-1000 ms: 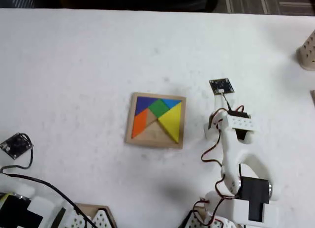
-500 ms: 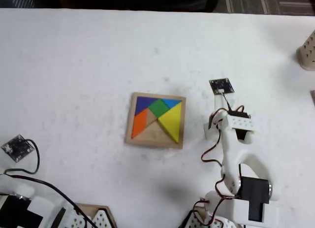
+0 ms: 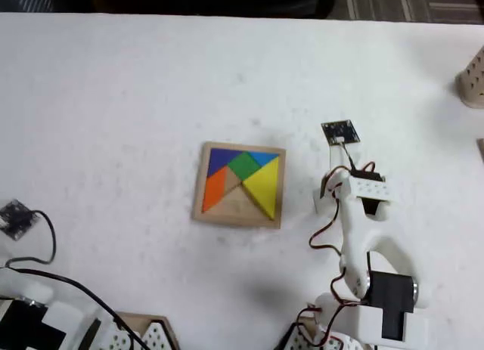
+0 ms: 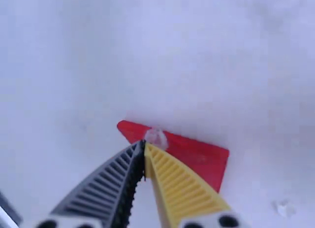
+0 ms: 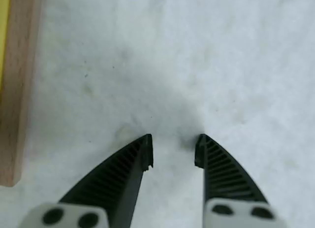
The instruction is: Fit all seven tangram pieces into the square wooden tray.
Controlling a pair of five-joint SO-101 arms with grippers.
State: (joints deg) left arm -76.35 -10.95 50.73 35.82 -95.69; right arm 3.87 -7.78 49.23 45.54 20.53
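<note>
The tray (image 3: 199,190) sits mid-table (image 3: 113,100) with white surface showing on all four sides, widest on the far side and to the left. Its right edge is near the right arm (image 3: 355,214), with a strip of table between them. Inside it, blue (image 3: 218,159), green (image 3: 243,165) and light blue (image 3: 263,158) sit along the far edge. Orange (image 3: 214,188) is on the left and yellow (image 3: 263,187) on the right. There's a wood-coloured patch (image 3: 236,205) at the near middle, and I can't tell if that's tray floor or plain pieces.

The right claw (image 5: 173,151) is partly open, nothing between the fingers, and hangs over table just right of the tray's rim. The left claw (image 4: 144,148) has its fingers pressed together, tips right at the edge of the red piece (image 4: 197,156), which lies flat on the table. I can't tell if they actually pinch it or only touch it. There's white surface all round the red piece too.

Compared to a second ago, the left arm's camera board (image 3: 15,218) has slid left, closer to the table's left edge. The tray, its pieces and the right arm are right where they were.
</note>
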